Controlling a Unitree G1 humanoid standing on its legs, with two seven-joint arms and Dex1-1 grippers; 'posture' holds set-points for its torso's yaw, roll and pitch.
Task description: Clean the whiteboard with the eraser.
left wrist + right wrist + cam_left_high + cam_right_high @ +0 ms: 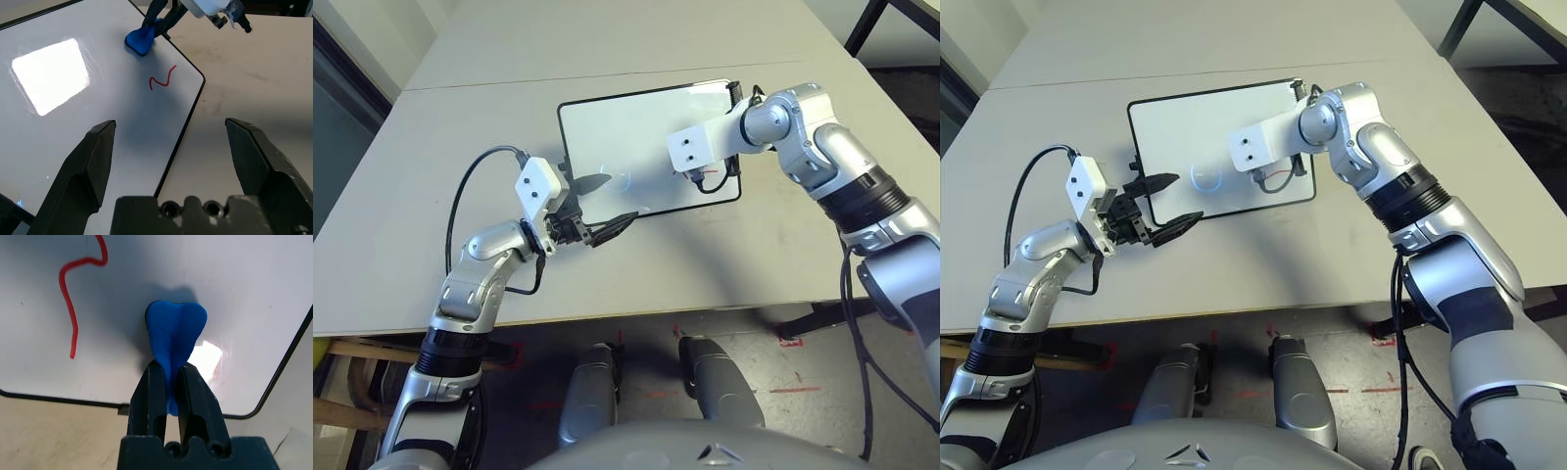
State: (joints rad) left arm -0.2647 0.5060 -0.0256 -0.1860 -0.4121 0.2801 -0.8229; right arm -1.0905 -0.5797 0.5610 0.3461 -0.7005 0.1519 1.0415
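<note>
A lab-like room: plain beige table (636,264), bare concrete floor (803,372) marked with red tape.

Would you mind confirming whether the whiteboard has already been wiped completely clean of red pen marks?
No, a red scribble remains on the whiteboard beside the blue eraser pinched in the right gripper.

eraser (173,340) lower end hidden between tool fingers (149,401), whiteboard (244,298) cut off
</note>
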